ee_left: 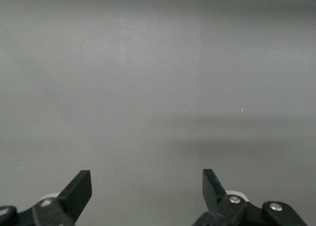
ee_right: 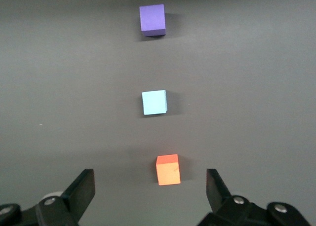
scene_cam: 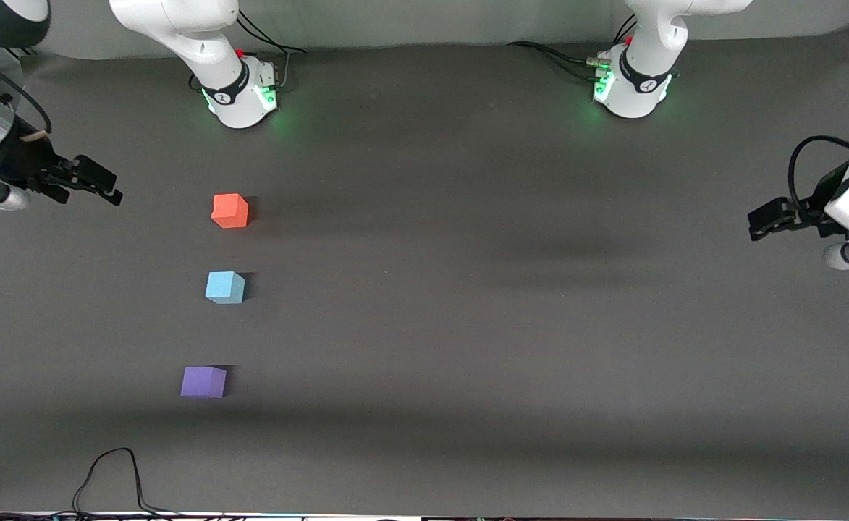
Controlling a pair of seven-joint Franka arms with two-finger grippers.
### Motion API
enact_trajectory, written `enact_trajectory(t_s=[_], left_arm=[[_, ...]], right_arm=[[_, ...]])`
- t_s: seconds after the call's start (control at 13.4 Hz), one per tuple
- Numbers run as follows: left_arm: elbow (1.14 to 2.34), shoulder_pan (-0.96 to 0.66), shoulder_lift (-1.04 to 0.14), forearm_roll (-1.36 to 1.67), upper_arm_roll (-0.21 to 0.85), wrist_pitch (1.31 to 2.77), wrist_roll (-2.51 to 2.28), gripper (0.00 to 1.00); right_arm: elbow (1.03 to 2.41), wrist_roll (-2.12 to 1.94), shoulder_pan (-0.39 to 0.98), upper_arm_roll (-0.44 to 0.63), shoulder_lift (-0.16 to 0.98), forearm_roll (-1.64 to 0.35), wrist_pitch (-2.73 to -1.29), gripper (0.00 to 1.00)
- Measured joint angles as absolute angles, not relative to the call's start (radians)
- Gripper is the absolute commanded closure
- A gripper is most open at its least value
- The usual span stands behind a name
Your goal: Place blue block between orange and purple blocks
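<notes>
Three small cubes stand in a row on the dark table toward the right arm's end. The orange block [scene_cam: 230, 210] is farthest from the front camera, the purple block [scene_cam: 203, 381] is nearest, and the blue block [scene_cam: 225, 287] sits between them, apart from both. My right gripper [scene_cam: 106, 186] is open and empty, raised beside the orange block at the table's end. Its wrist view shows the orange block [ee_right: 168, 169], the blue block [ee_right: 154, 102] and the purple block [ee_right: 152, 19] past the gripper [ee_right: 150, 180]. My left gripper [scene_cam: 763, 221] is open and empty at the left arm's end; its wrist view shows the gripper [ee_left: 147, 180] over bare table.
Both arm bases [scene_cam: 239, 94] [scene_cam: 630, 87] stand at the table's edge farthest from the front camera. A black cable [scene_cam: 109, 474] loops on the table at the edge nearest the front camera, toward the right arm's end.
</notes>
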State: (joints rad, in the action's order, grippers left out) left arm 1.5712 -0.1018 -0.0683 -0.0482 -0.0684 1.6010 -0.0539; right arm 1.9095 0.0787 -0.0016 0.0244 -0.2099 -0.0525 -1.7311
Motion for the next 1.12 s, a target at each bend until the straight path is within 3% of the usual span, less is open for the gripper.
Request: enact_trajectory(t_s=[0.6,1.12], left_arm=[[1.589,-0.102,-0.055,-0.048,-0.069,1.597,-0.054,0.0],[1.588,-0.102,-0.054,-0.048,-0.069,1.597,-0.054,0.0]], right_arm=[[1.783,0.067,-0.001,0.033,-0.121,-0.061,-1.721,0.0],[1.667,0.066,-0.001,0.01,-0.059,-0.061,-1.567,0.0]])
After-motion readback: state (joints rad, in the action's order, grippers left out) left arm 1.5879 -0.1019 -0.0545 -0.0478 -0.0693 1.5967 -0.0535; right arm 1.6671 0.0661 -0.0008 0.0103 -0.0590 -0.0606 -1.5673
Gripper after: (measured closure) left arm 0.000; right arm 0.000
